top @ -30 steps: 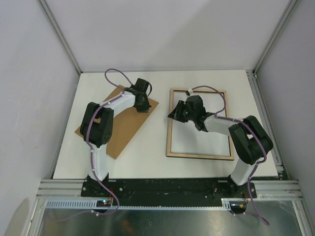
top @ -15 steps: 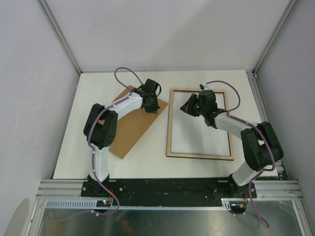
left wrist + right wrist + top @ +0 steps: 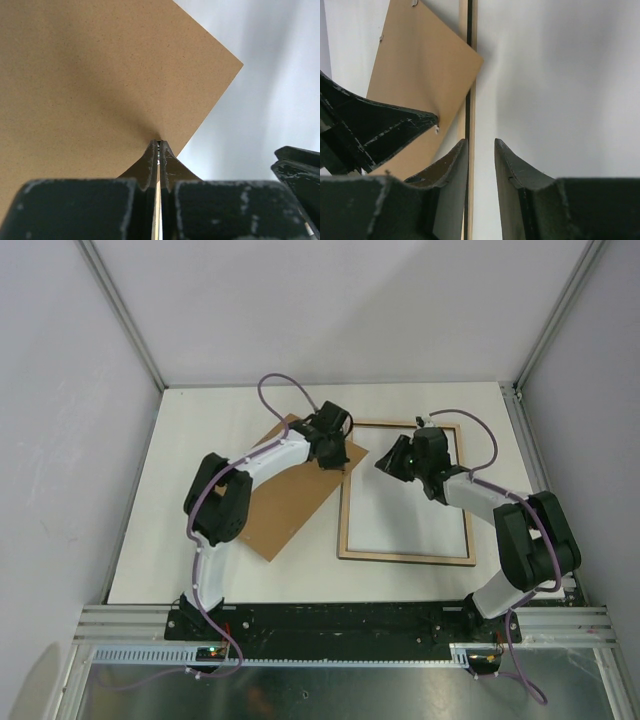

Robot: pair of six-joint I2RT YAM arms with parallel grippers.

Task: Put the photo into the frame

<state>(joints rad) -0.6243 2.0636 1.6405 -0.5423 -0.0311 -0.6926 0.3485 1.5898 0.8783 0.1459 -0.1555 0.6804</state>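
Observation:
The frame [image 3: 405, 558] lies on the table with its pale wood reverse up, right of centre. White fills its opening; I cannot tell whether that is the photo's back or the table through the pane. My left gripper [image 3: 335, 448] is shut on the edge of a brown cardboard backing board [image 3: 290, 500], whose far corner reaches over the frame's left rail. The left wrist view shows the jaws [image 3: 158, 145] pinched on the board [image 3: 100, 75]. My right gripper [image 3: 385, 462] hovers open inside the frame's upper left corner, its fingers [image 3: 480, 144] just beside the left rail [image 3: 470, 75].
The two grippers are close together; the left gripper's black fingers [image 3: 385, 130] show at the left of the right wrist view, over the board [image 3: 420, 65]. Grey walls with metal posts enclose the white table [image 3: 200, 420]. A metal rail [image 3: 350, 618] runs along the near edge.
The left arm has carried the board to the right until its corner overlaps the frame's left rail. The right gripper has shifted right and slightly farther along the frame.

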